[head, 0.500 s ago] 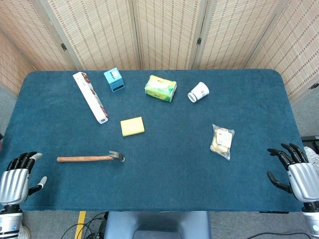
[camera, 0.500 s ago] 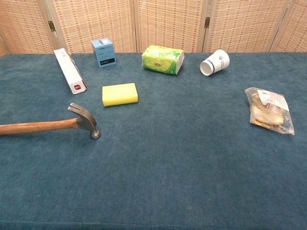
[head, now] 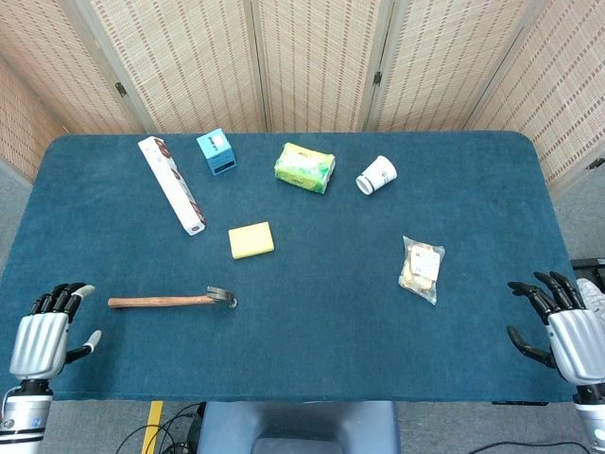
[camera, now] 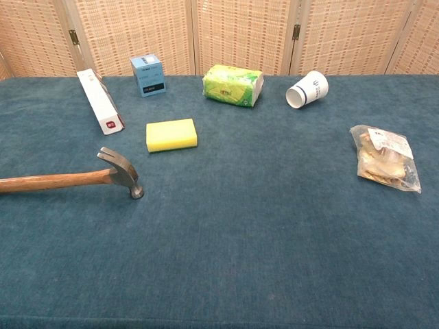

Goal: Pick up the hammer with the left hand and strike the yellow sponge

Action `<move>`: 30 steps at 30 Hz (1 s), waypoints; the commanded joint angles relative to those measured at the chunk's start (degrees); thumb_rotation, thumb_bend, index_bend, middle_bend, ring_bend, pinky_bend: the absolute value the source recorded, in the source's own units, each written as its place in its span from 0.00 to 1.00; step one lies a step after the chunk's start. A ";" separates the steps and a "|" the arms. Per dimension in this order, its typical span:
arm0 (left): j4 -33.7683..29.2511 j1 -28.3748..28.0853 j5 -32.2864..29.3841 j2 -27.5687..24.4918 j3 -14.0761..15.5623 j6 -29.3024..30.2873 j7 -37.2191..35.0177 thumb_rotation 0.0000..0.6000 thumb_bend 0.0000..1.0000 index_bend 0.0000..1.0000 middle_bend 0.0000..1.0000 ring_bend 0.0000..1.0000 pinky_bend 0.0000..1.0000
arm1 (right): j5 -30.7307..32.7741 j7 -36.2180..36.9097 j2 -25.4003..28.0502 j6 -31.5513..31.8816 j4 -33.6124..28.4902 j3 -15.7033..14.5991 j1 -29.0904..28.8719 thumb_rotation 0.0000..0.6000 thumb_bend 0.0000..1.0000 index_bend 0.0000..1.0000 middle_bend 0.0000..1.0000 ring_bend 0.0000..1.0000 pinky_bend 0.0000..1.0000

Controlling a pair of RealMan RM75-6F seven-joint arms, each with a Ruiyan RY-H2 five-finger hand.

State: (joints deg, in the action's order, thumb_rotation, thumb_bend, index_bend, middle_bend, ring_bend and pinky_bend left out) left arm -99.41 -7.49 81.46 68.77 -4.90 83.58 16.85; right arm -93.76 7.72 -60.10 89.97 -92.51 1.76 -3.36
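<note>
A hammer (head: 170, 301) with a wooden handle and steel head lies flat on the blue table, its head (camera: 122, 171) to the right. The yellow sponge (head: 250, 239) sits a little behind and to the right of the head; the chest view shows the sponge (camera: 171, 134) too. My left hand (head: 45, 338) hovers at the table's front left corner, left of the handle's end, fingers apart and holding nothing. At the front right edge, my right hand (head: 560, 326) is open and empty. Neither hand appears in the chest view.
Along the back stand a long white box (head: 172, 184), a small blue box (head: 216, 151), a green tissue pack (head: 304, 167) and a tipped paper cup (head: 376, 174). A clear snack bag (head: 422, 268) lies at right. A folding screen stands behind the table (head: 331, 322).
My left hand has shifted slightly right and forward toward the hammer's handle. The hammer, the sponge and the right hand are unmoved.
</note>
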 commanded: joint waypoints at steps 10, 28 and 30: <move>-3.31 -12.37 -6.14 -1.47 -1.57 -19.89 5.11 0.89 0.27 0.16 0.21 0.13 0.24 | 0.32 1.19 0.14 -0.37 0.96 0.02 -0.19 1.00 0.24 0.25 0.35 0.15 0.13; 2.53 -21.28 -21.60 9.72 -2.51 -25.35 16.18 0.56 0.29 0.25 0.26 0.13 0.24 | 0.91 3.18 -0.34 -0.48 3.01 0.02 -0.08 1.00 0.24 0.25 0.36 0.15 0.13; 3.64 -21.48 -22.14 10.96 -2.32 -24.42 16.97 0.56 0.31 0.27 0.27 0.13 0.24 | 1.01 3.23 -0.30 -0.55 3.08 0.03 -0.08 1.00 0.24 0.25 0.36 0.15 0.13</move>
State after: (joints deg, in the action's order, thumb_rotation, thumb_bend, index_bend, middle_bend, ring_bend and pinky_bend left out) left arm -96.83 -28.46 60.19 78.62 -7.27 58.40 32.94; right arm -92.75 10.94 -60.41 89.42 -89.43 1.78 -3.44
